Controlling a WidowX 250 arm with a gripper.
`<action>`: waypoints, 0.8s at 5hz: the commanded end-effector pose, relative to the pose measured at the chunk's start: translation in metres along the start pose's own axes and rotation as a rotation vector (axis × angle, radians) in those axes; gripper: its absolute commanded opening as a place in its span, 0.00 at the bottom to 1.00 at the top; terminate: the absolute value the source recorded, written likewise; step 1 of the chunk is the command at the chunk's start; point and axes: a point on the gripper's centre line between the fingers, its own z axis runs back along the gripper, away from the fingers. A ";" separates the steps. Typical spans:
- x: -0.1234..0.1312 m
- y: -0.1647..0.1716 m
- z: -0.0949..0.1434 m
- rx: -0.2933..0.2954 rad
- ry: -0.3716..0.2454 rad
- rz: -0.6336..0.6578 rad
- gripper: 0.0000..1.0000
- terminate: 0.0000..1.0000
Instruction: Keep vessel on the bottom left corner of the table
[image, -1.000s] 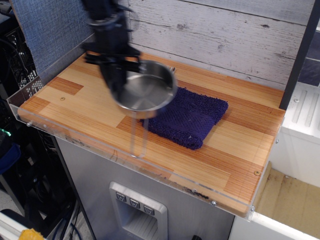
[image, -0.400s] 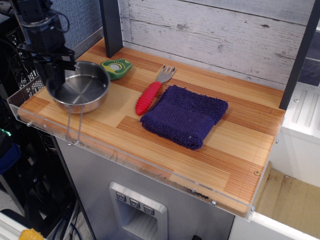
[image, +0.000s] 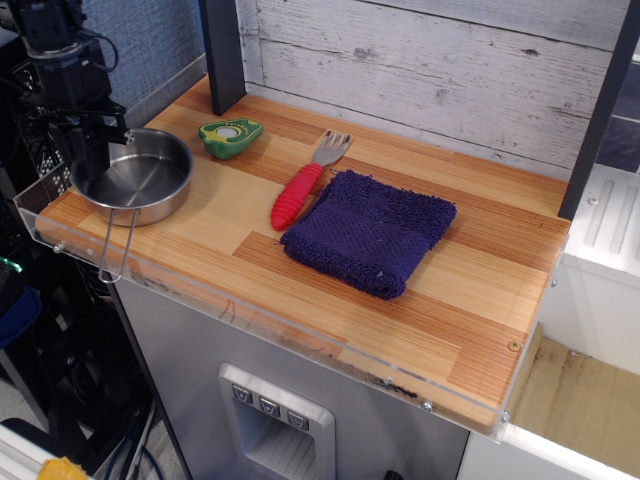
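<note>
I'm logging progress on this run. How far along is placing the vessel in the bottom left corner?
Nearly done: the vessel sits at the table's bottom left corner. The end effector grips its rim; its wire handle overhangs the edge. Left: release and withdraw.

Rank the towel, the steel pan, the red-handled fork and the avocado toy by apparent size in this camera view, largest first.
1. Blue towel
2. Vessel, bowl plus wire handle
3. Red-handled fork
4. Avocado toy

The fork and the toy cover similar areas; that order is unsure.
</note>
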 end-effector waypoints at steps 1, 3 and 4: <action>-0.003 0.016 0.008 0.017 0.001 -0.017 1.00 0.00; -0.006 0.001 0.026 0.041 -0.055 -0.088 1.00 0.00; -0.010 -0.013 0.048 0.089 -0.109 -0.126 1.00 0.00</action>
